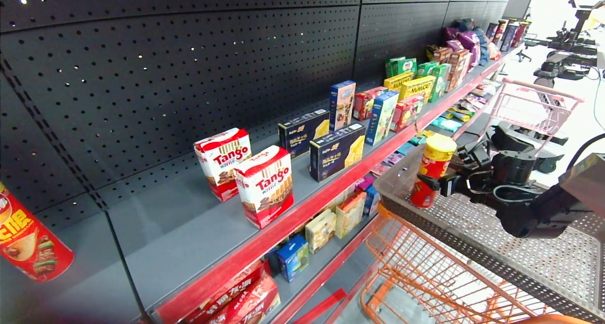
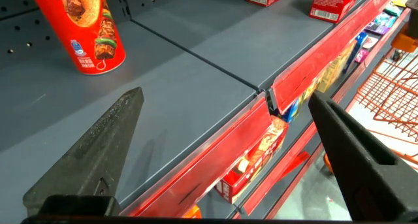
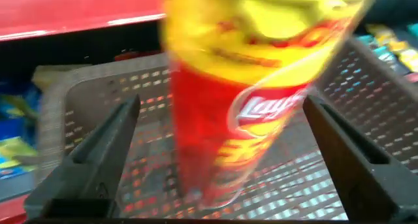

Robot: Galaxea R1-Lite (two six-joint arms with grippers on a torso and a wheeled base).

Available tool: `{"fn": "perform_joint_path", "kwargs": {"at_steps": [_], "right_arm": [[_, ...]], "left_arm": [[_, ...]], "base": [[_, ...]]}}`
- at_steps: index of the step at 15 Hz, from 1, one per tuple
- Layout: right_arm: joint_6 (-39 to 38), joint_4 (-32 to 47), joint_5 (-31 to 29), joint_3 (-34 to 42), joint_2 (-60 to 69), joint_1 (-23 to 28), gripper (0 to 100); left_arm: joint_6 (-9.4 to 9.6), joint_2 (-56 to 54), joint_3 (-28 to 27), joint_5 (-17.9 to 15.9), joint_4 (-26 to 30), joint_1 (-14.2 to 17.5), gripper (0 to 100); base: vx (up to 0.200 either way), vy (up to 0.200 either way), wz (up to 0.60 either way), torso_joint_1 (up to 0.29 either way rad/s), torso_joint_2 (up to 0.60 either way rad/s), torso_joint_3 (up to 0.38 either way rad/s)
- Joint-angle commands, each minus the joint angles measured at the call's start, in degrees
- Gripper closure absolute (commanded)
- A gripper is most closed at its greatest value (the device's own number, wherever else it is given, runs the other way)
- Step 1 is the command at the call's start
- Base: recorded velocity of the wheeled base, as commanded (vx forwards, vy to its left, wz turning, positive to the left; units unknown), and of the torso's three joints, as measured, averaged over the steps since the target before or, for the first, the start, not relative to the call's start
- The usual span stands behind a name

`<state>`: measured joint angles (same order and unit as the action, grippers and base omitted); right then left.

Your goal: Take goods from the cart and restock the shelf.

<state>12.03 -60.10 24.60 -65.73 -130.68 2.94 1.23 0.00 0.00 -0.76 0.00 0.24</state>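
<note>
Both spread apart: right hand (image 3: 221,116) straddling chip can (image 1: 432,170) on cart (image 1: 477,234); left hand (image 2: 225,113) over shelf (image 2: 196,80).

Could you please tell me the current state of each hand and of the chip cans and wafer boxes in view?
yellow-lidded can, upright on the cart tray, lid on
right hand, open, straddling the yellow-lidded can
left hand, open, empty, above the shelf
shelf can, upright
wafer boxes, upright, closed

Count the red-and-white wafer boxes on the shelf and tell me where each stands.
2. One wafer box stands near the front edge of the shelf; the other stands just behind it, toward the pegboard. Lower shelves are partly hidden.
</note>
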Motion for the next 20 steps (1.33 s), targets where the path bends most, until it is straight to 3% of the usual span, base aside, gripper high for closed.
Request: {"fn": "perform_joint_path", "kwargs": {"at_steps": [1,13,14,20], "right_arm": [[0.0,0.2,0.0,-1.9,-1.6,0.1,0],[-0.3,3.3,1.9,-8.2,-5.6,-1.0,0],[-0.2,3.2,2.6,-8.3,-5.7,-1.0,100],[0.0,3.3,2.8,-4.8,-2.2,-0.2,100]], "left_arm": [[0.00,0.0,0.0,0.0,0.0,0.0,0],[0.00,0.0,0.0,0.0,0.0,0.0,0],[0.00,0.0,0.0,0.0,0.0,0.0,0],[0.00,0.0,0.0,0.1,0.0,0.0,0]], "base": [[0.000,0.000,0.00,0.000,0.00,0.000],[0.000,0.000,0.00,0.000,0.00,0.000],[0.000,0.000,0.00,0.000,0.00,0.000],[0.000,0.000,0.00,0.000,0.00,0.000]]}}
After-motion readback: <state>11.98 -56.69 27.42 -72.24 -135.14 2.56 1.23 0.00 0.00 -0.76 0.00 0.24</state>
